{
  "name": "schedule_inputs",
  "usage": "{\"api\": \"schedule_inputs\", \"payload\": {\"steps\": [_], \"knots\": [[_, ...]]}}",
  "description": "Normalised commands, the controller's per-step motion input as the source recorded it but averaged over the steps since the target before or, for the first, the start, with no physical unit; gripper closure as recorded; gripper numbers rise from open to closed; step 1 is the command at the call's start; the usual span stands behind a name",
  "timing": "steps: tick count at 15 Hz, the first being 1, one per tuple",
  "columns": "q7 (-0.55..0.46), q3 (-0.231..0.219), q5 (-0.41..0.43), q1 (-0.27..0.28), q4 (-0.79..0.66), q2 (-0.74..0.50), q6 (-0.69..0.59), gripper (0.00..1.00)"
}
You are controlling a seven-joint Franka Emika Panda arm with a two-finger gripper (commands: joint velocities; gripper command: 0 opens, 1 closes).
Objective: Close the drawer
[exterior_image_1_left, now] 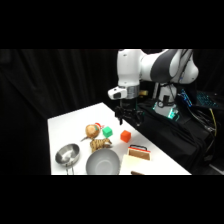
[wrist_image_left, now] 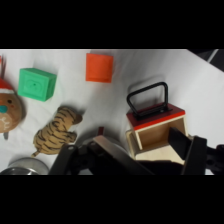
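The small tan-brown wooden drawer (wrist_image_left: 155,132) with its thin black bar handle (wrist_image_left: 148,98) and a red front panel is seen standing pulled out on the white desk (exterior_image_1_left: 60,127), its hollow interior exposed in the wrist view; in the side view it lies near the desk's front right edge (exterior_image_1_left: 139,152). The white arm's black end effector (exterior_image_1_left: 127,118) is held in the air above the desk's far right part, well apart from the drawer and touching nothing; its fingers are wide open. Just beyond the drawer an orange-red cube (wrist_image_left: 99,67) is seen, and to its side a green block (wrist_image_left: 36,83). A striped tiger soft toy (wrist_image_left: 55,129) lies between the green block and a large grey steel bowl (exterior_image_1_left: 103,162), whose rim shows at the wrist view's lower edge. A round brown stuffed figure with a red cap (exterior_image_1_left: 92,130) stands beside the green block, and a smaller shiny metal pan with a handle (exterior_image_1_left: 67,154) rests at the desk's front left.
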Motion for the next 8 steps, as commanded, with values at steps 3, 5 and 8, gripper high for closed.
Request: {"api": "schedule_inputs", "payload": {"steps": [3,5,8], "knots": [[-0.44,0.009,0.359,0.132,-0.38,-0.15,0.38,0.00],[-0.45,0.027,0.391,0.138,-0.29,-0.05,0.41,0.00],[-0.42,0.062,0.395,0.129,-0.19,0.04,0.38,0.00]]}}
